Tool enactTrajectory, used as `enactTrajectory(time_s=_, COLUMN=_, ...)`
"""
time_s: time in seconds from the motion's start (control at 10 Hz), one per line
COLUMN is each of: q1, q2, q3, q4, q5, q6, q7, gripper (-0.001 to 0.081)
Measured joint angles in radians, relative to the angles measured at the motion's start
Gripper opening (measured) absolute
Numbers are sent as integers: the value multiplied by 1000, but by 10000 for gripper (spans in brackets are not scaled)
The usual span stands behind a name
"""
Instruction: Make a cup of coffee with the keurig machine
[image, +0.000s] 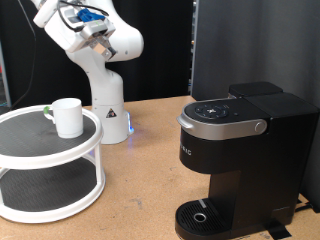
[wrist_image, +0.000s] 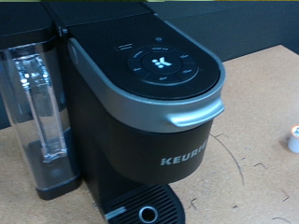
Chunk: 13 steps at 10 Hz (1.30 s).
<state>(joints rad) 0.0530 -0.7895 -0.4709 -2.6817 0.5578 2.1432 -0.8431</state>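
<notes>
The cup (image: 68, 117), a small white mug, stands upright on the top tier of a round white shelf (image: 30, 140) at the exterior view's left. The keurig machine (image: 240, 150) is black with a silver-grey handle and sits at the exterior view's right, lid shut and its round drip base (image: 200, 215) bare. In the wrist view the keurig machine (wrist_image: 159, 103) fills the frame, with its lid buttons and clear water tank (wrist_image: 37, 112) showing. My gripper (image: 98, 40) is raised high at the exterior view's top left, far from both. No fingers show in the wrist view.
The arm's white base (image: 108, 110) stands behind the shelf on a brown tabletop (image: 140, 190). A small white object (wrist_image: 293, 138) lies on the table, cut off by the wrist view's edge. A black curtain hangs behind.
</notes>
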Motion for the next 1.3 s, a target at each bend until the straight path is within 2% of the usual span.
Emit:
enactTrajectory(time_s=0.4, q1=-64, q2=-48, q3=-83, q4=21, q5=-136, q6=-270, q7=-53, gripper=4)
enactTrajectory(time_s=0.7, q1=-102, q2=-80, q3=-141, q4=49, q5=-232, q6=-405, q7=-111, gripper=4)
enactTrajectory(time_s=1.0, q1=-107, q2=-87, q3=-152, q4=52, q5=-249, q6=-428, q7=-118, gripper=4)
enactTrajectory(time_s=1.3, q1=-111, q2=-88, q3=-205, q4=75, q5=-268, q6=-505, q7=-145, gripper=4)
